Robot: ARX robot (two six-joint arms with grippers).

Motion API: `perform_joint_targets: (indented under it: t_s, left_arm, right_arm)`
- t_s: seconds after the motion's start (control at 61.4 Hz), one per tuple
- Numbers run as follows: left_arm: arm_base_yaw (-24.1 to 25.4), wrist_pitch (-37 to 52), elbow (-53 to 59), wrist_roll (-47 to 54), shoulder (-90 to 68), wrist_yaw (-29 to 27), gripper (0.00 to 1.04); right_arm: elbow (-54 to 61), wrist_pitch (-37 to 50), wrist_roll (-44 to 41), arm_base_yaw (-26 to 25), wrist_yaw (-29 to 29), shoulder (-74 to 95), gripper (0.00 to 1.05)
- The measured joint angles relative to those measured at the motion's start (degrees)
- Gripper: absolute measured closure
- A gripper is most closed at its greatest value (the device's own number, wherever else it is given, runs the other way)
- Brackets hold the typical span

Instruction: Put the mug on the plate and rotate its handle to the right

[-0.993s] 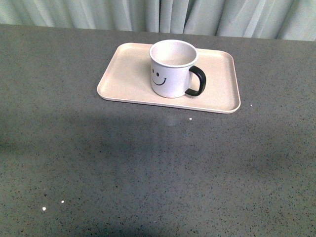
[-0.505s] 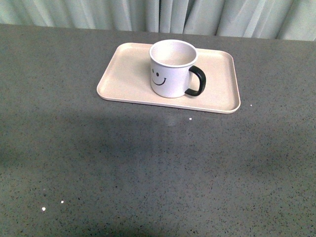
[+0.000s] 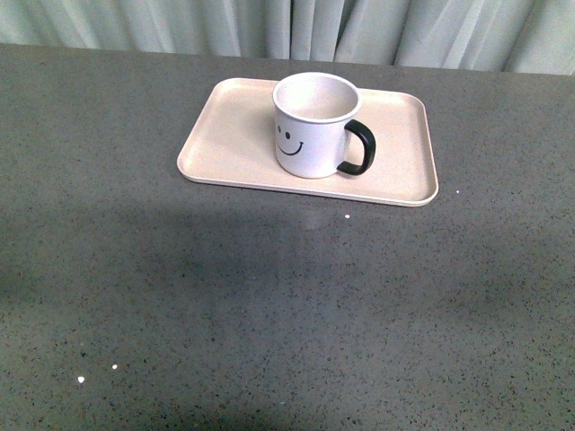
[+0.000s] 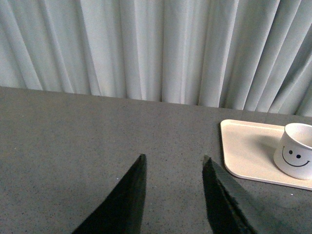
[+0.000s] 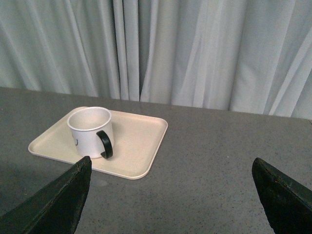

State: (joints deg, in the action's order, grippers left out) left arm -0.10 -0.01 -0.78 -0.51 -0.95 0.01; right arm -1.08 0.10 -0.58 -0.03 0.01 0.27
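Observation:
The white mug (image 3: 310,127) with a black smiley face stands upright on the pale pink-beige plate (image 3: 229,135). Its black handle (image 3: 359,148) points to the right in the front view. Neither arm shows in the front view. In the left wrist view the left gripper (image 4: 174,158) is open and empty over bare table, well away from the plate (image 4: 246,146) and mug (image 4: 295,151). In the right wrist view the right gripper (image 5: 170,161) is wide open and empty, back from the plate (image 5: 141,141), mug (image 5: 89,130) and handle (image 5: 106,144).
The grey speckled table (image 3: 287,305) stretches around the plate. A pale pleated curtain (image 3: 296,27) hangs behind the table's far edge.

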Motion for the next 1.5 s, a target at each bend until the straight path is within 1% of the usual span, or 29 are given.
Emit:
perform_joint_targets:
  t_s: [0.049,0.163,0.228,0.244,0.26,0.277,0.309,0.326,0.342,0.358,0.374,0.391,0.423,0.488,0.521,0.57,0.635,0.765,0.879,0.911,1.074,1.253,1.318,1.497]
  left_arm:
    - [0.00,0.00,0.00,0.02,0.00,0.00,0.54]
    - [0.00,0.00,0.00,0.02,0.00,0.00,0.22]
    - [0.00,0.00,0.00,0.11,0.00,0.00,0.08]
    - [0.00,0.00,0.00,0.15,0.00,0.00,0.08]
    - [0.00,0.00,0.00,0.15,0.00,0.02,0.09]
    - [0.00,0.00,0.00,0.13,0.00,-0.07,0.10]
    - [0.00,0.00,0.00,0.13,0.00,-0.07,0.10]
    - [0.02,-0.02,0.00,0.15,0.00,0.00,0.10]
    - [0.02,0.00,0.00,0.15,0.00,0.04,0.09]
    - [0.02,0.00,0.00,0.15,0.00,0.07,0.09]
    - [0.02,0.00,0.00,0.17,0.00,0.04,0.09]
    - [0.00,0.00,0.00,0.17,0.00,0.02,0.09]
    - [0.00,0.00,0.00,0.17,0.00,0.02,0.09]
    - [0.00,0.00,0.00,0.17,0.00,0.00,0.09]
    - [0.00,0.00,0.00,0.17,0.00,0.00,0.09]
    - [0.00,0.00,0.00,0.17,0.02,0.00,0.09]
    - [0.00,0.00,0.00,0.17,0.02,0.02,0.09]
    - [0.00,0.00,0.00,0.17,0.02,0.02,0.09]
    - [0.00,0.00,0.00,0.17,0.02,0.00,0.09]
    - [0.00,0.00,0.00,0.17,0.02,0.00,0.09]
    - [0.00,0.00,0.00,0.17,0.02,0.02,0.09]
    - [0.00,0.00,0.00,0.17,0.02,0.00,0.09]
    - [0.00,0.00,0.00,0.17,0.02,0.00,0.09]
    - [0.00,0.00,0.00,0.17,0.02,0.00,0.09]
  right_arm:
    - [0.00,0.00,0.00,0.02,0.00,0.00,0.09]
    - [0.00,0.00,0.00,0.00,0.00,0.00,0.09]
    - [0.00,0.00,0.00,0.00,0.00,0.00,0.09]
    - [-0.20,-0.48,0.00,-0.20,-1.01,0.42,0.09]
    - [-1.36,-3.67,-0.68,-1.38,-4.98,2.14,0.09]
    - [-2.34,-5.88,-0.85,-2.14,-7.67,3.19,0.09]
    - [-6.64,-14.38,-2.62,-6.01,-16.70,10.43,0.09]
    - [-7.78,-16.15,-3.04,-6.97,-18.80,12.74,0.09]
    - [-9.99,-18.58,-3.74,-8.74,-22.58,17.46,0.09]
    - [-11.04,-19.19,-3.93,-9.57,-23.58,19.87,0.09]
    - [-12.81,-19.23,-4.57,-10.91,-26.95,24.39,0.09]
    - [-14.58,-18.43,-5.11,-11.80,-28.35,28.61,0.09]
    - [-17.29,-16.20,-5.70,-12.50,-28.87,34.60,0.09]
    - [-23.58,-10.36,-6.95,-12.31,-28.06,46.23,0.09]
    - [-26.47,-8.83,-7.17,-11.85,-27.67,51.10,0.09]
    - [-31.34,-7.04,-7.21,-10.16,-26.16,59.56,0.09]
    - [-38.51,-3.98,-6.58,-6.29,-23.47,72.00,0.09]
    - [-49.96,-2.03,-4.68,-0.70,-18.71,88.13,0.09]
    - [-59.71,-2.69,-2.82,2.32,-15.61,99.34,0.09]
    - [-64.04,-3.80,-2.03,3.41,-14.53,103.73,0.09]
    - [-76.56,-7.96,-0.15,6.12,-12.92,115.08,0.09]
    - [-87.27,-11.96,1.46,7.61,-10.67,121.87,0.09]
    - [-90.14,-12.98,1.70,8.13,-10.05,123.89,0.09]
    - [-91.73,-14.23,1.70,8.57,-9.60,126.42,0.09]
